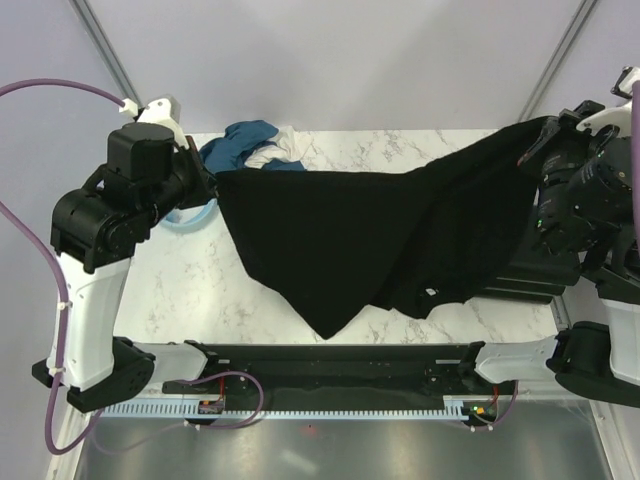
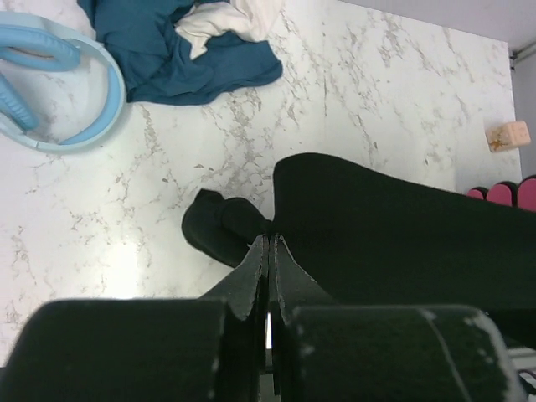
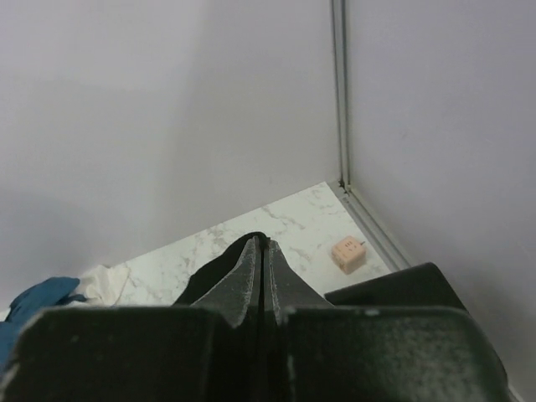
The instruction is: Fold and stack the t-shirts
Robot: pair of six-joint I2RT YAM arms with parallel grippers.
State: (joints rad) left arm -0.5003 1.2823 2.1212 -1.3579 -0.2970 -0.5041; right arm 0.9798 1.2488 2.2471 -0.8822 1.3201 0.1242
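Clamped in the closed left fingers (image 2: 251, 276) and right fingers (image 3: 247, 270), the black shirt (image 1: 370, 235) is best lowered taut and level.

A black t-shirt (image 1: 380, 235) hangs stretched between the two hands. One edge is pinched in the closed left hand (image 2: 268, 247) and the opposite edge is pinched in the closed right hand (image 3: 264, 244). It sags in between, and a pointed corner droops to the surface (image 1: 180, 290) on the near side. Just beyond the left hand, a teal-blue t-shirt (image 1: 240, 140) lies crumpled in a heap. A white t-shirt (image 1: 275, 152) is bunched against it, on the side toward the right hand.
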